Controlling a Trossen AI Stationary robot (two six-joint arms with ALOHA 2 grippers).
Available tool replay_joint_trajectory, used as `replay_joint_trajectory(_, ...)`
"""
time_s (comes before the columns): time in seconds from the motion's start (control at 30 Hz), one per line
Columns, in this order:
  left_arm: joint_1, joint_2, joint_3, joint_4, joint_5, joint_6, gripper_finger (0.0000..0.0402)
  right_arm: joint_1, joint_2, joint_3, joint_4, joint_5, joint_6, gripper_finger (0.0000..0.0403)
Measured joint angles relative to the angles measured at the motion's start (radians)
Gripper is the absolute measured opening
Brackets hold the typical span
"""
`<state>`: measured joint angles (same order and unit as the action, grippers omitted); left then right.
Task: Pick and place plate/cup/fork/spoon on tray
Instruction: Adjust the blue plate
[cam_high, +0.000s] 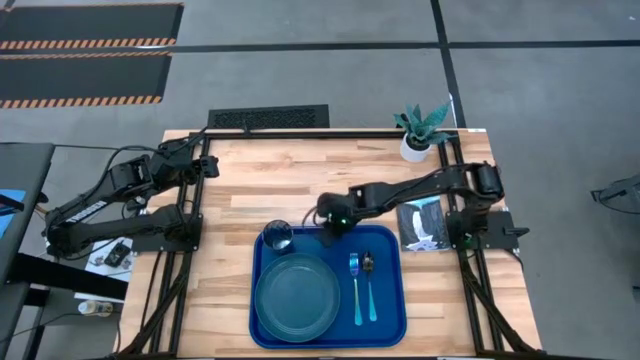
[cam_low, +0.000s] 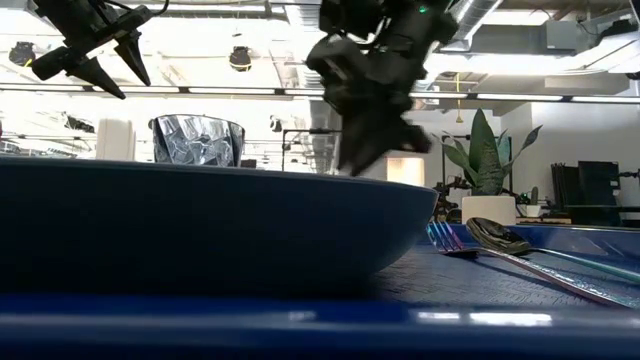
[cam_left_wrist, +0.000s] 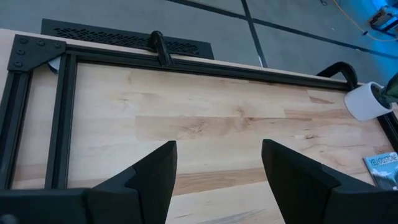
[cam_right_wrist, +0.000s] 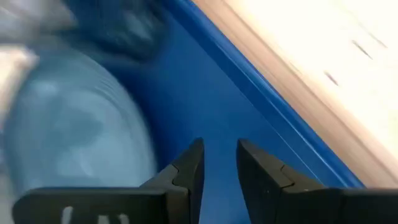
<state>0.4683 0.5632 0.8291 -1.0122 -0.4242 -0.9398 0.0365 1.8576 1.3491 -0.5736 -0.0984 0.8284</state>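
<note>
The blue tray (cam_high: 388, 245) lies at the table's near middle. On it are the teal plate (cam_high: 297, 297), the clear cup (cam_high: 278, 236) upright at the far left corner, and the fork (cam_high: 355, 290) and spoon (cam_high: 368, 285) side by side at the right. My right gripper (cam_high: 330, 224) hangs over the tray's far edge, just right of the cup. Its fingers (cam_right_wrist: 194, 163) stand a narrow gap apart over the tray floor (cam_right_wrist: 205, 93), with nothing between them. My left gripper (cam_left_wrist: 217, 168) is open and empty above the table's far left part (cam_high: 205, 162).
A white pot with a green plant (cam_high: 420, 135) stands at the far right corner. A printed booklet (cam_high: 425, 222) lies right of the tray. Black frame rails (cam_high: 180, 215) run along both sides of the table. Bare wood (cam_high: 290, 175) lies beyond the tray.
</note>
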Motion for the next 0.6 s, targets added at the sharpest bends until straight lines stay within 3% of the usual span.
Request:
replay_joint_trajectory(0.3, 0.0, 0.0, 0.0, 0.0, -0.004, 0.0, 0.0222, 0.117, 0.098, -0.002, 0.06, 0.079, 0.042, 0.0117)
replay_joint_trajectory(0.6, 0.0, 0.0, 0.0, -0.002, -0.003, 0.0, 0.0222, 0.137, 0.144, 0.0, 0.135, 0.055, 0.065, 0.0117)
